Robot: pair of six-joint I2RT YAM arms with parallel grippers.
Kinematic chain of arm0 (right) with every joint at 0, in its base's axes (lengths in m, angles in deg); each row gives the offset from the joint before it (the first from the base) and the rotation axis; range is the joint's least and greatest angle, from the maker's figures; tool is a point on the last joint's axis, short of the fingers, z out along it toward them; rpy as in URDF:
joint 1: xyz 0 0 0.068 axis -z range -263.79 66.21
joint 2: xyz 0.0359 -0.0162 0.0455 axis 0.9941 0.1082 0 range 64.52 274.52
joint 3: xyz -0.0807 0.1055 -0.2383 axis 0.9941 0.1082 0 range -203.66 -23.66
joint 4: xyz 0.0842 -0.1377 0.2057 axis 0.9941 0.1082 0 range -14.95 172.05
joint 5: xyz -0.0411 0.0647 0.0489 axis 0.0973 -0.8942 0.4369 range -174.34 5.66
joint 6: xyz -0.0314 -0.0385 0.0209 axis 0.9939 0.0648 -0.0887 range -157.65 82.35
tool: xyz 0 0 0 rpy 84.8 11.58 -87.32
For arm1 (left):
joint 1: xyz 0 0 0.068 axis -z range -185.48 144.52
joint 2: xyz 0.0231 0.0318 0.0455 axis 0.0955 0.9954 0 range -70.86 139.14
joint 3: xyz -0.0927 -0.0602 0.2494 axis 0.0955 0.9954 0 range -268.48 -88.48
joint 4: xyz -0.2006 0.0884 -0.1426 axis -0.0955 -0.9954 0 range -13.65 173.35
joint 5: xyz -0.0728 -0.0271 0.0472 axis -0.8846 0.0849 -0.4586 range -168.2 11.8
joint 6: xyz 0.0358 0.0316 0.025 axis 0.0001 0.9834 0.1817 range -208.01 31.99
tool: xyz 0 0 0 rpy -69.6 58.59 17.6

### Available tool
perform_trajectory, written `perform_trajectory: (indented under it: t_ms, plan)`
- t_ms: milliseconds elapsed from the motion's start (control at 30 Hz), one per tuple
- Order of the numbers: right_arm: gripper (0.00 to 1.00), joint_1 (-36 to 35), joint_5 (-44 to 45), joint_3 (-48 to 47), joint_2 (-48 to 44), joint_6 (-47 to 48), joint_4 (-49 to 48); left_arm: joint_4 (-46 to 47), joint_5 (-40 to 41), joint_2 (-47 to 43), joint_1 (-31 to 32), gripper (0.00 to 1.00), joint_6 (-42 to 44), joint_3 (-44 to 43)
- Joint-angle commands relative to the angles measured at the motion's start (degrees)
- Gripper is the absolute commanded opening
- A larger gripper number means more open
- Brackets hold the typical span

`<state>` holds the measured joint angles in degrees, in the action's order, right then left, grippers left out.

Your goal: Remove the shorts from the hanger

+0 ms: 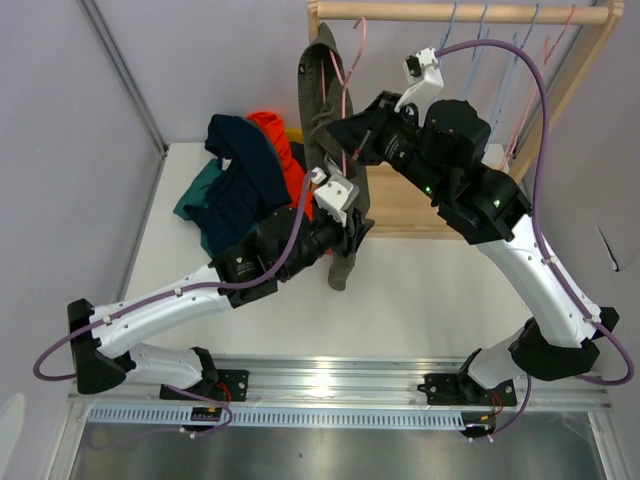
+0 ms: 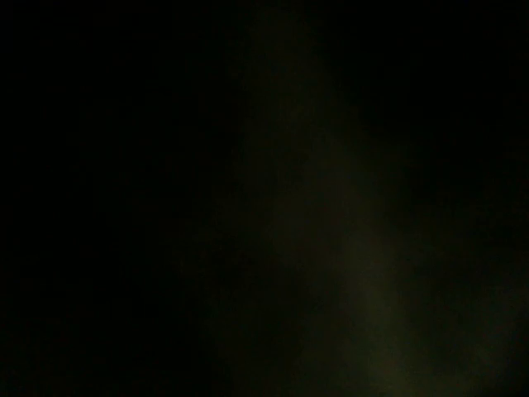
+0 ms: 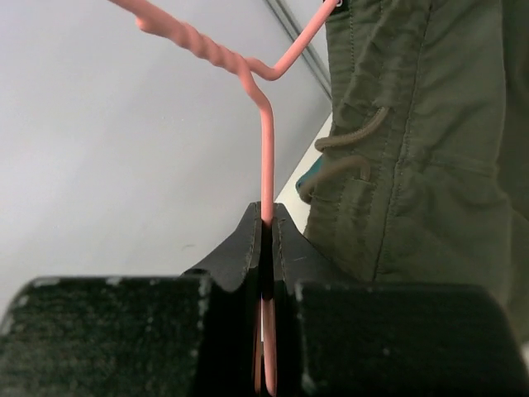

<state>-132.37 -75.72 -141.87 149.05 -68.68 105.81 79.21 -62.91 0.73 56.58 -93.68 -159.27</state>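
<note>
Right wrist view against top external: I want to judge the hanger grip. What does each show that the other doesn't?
Only right wrist: the right fingers shut on the pink hanger, and a drawstring on the olive shorts. Only top external: the left arm with its end against those shorts, a pile of shorts on the table, and the wooden rack. Both: the hanger and the olive shorts.
</note>
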Motion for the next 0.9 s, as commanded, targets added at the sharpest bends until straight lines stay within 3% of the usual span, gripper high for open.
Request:
perform_trajectory:
  t_ms: [0, 167, 200, 533, 667, 867]
  plan:
    - [0.00, -0.2, 3.1, -5.7, -1.7, 1.6, -9.1, 1.8, 6.8, -3.0, 3.5, 0.00, -5.0, 4.4]
    - [0.00, 0.1, 4.7, -12.9, 2.3, 4.4, -6.4, -0.8, 17.0, -9.0, 15.0, 0.00, -7.1, 9.6]
    - [0.00, 0.8, 4.9, -19.3, 5.7, 5.4, -4.2, -4.7, 22.1, -10.8, 22.7, 0.00, -10.1, 11.1]
    - [0.00, 4.8, 4.0, -23.3, 7.5, 5.2, -2.6, -19.5, 35.3, -12.3, 39.3, 0.01, -21.0, 10.3]
    - [0.00, 6.0, 3.9, -22.3, 6.6, 4.8, -2.0, -19.7, 37.1, -10.9, 41.3, 0.29, -20.7, 8.5]
    - [0.00, 6.7, 4.3, -20.9, 4.5, 5.2, -1.8, -16.7, 38.6, -10.0, 41.3, 0.63, -16.9, 6.7]
